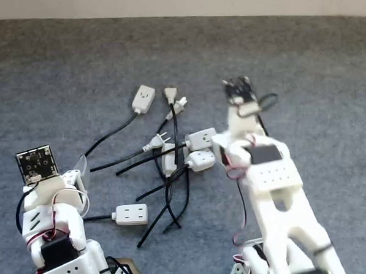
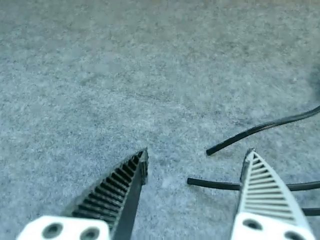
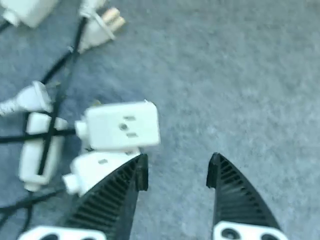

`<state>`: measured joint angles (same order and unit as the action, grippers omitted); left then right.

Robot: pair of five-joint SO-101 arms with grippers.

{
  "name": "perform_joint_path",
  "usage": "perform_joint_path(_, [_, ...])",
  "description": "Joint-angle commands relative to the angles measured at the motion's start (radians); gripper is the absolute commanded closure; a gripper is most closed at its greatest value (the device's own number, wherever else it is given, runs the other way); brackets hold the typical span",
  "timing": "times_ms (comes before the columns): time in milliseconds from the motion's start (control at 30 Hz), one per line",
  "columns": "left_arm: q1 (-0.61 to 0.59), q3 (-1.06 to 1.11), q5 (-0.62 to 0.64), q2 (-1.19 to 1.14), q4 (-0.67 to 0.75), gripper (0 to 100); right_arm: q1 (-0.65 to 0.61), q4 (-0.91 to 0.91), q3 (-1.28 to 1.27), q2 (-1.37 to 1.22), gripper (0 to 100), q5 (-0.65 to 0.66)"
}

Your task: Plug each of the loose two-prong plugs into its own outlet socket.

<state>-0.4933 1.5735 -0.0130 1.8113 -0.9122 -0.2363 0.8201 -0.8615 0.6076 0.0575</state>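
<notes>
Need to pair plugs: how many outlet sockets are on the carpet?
5: far socket alone; upper socket and lower socket paired centrally; tangle socket under cords; near socket in front. More may be hidden.

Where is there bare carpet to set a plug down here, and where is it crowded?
Free: the far-left carpet beyond the far outlet, and the stretch right of the right arm. Crowded: the middle, where outlets, plugs and crossed cords tangle beside the right gripper.

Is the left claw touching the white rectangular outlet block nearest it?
Apart. The high view shows bare grey carpet between the white rectangular outlet block and the left claw, which hangs open over carpet in its wrist view.
</notes>
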Motion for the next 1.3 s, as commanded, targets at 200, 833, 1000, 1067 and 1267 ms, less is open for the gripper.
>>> perform_joint_path(200, [-0.007, 0.001, 0.008, 0.004, 0.021, 70, -0.151, 0.019, 0.522, -0.432, 80.0, -0.112])
perform_joint_path(833, [0.053, 0.024, -0.052, 0.004, 0.025, 70, -0.265, -0.108, 0.578, -0.777, 80.0, -0.106])
perform_joint_path(1000, [0.053, 0.025, -0.052, 0.004, 0.026, 70, -0.266, -0.107, 0.579, -0.777, 80.0, -0.106])
perform_joint_path(1067, [0.053, 0.025, -0.054, 0.004, 0.026, 70, -0.272, -0.107, 0.579, -0.777, 80.0, -0.106])
perform_joint_path(1267, [0.079, 0.025, -0.057, 0.004, 0.023, 70, -0.314, -0.102, 0.618, -0.776, 80.0, -0.106])
